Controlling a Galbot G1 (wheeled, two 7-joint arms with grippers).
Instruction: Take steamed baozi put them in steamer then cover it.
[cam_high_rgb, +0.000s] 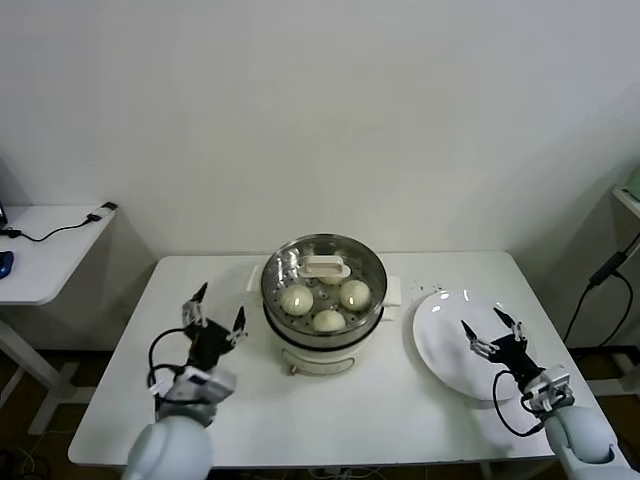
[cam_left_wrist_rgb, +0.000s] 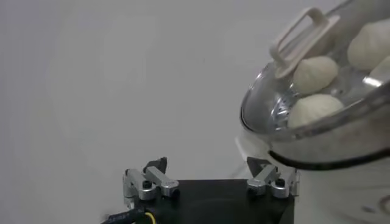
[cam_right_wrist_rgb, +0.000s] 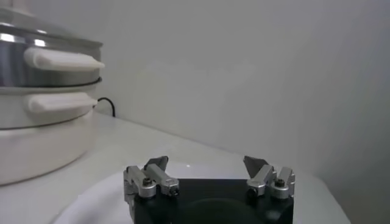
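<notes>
The steel steamer stands on its white pot base at the table's middle. The glass cover with a cream bar handle sits on it. Three baozi show clearly through the glass and a fourth is partly hidden under the handle. My left gripper is open and empty left of the steamer. In the left wrist view the cover, its handle and the baozi show beyond the open gripper. My right gripper is open and empty over the white plate.
The white plate lies right of the steamer and is bare; it shows in the right wrist view under the open right gripper. The steamer's white side handles show there too. A side table with cables stands at far left.
</notes>
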